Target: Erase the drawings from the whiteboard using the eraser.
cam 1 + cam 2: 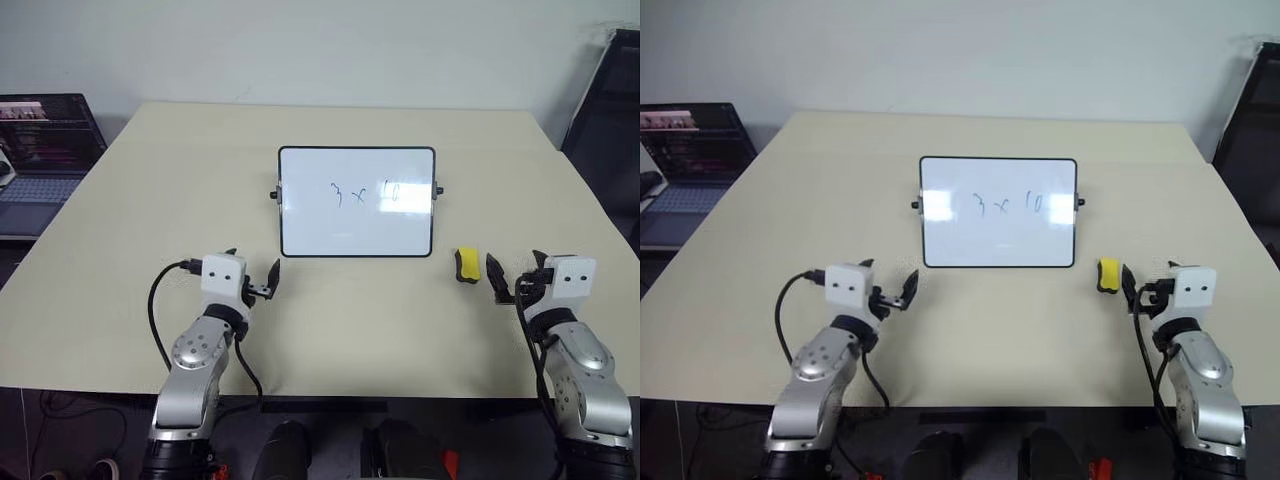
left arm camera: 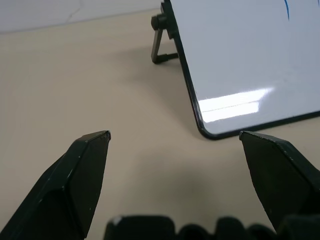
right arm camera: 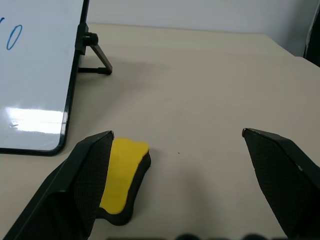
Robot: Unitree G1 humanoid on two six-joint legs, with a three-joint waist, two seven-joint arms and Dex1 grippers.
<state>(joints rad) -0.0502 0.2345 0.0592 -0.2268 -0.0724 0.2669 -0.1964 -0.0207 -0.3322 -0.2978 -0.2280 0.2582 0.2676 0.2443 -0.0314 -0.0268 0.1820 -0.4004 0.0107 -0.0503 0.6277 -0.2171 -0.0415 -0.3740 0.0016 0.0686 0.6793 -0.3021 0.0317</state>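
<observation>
The whiteboard (image 1: pixel 352 232) stands propped at the middle of the beige table, tilted back on small black side feet. The drawings (image 1: pixel 364 193), thin dark marks reading like "3 x 10", sit on its upper middle. The eraser (image 1: pixel 467 265), a small yellow block with a black side, lies on the table just off the board's near right corner. My right gripper (image 1: pixel 517 268) is open, hovering level just right of the eraser; in the right wrist view the eraser (image 3: pixel 122 175) lies by one finger. My left gripper (image 1: pixel 255 266) is open and empty, near the board's near left corner (image 2: pixel 207 131).
An open laptop (image 1: pixel 40 150) sits beyond the table's left edge. A dark upright object (image 1: pixel 610 110) stands past the far right corner. Bare tabletop (image 1: pixel 190 180) lies left of the board and in front of it, up to the near edge.
</observation>
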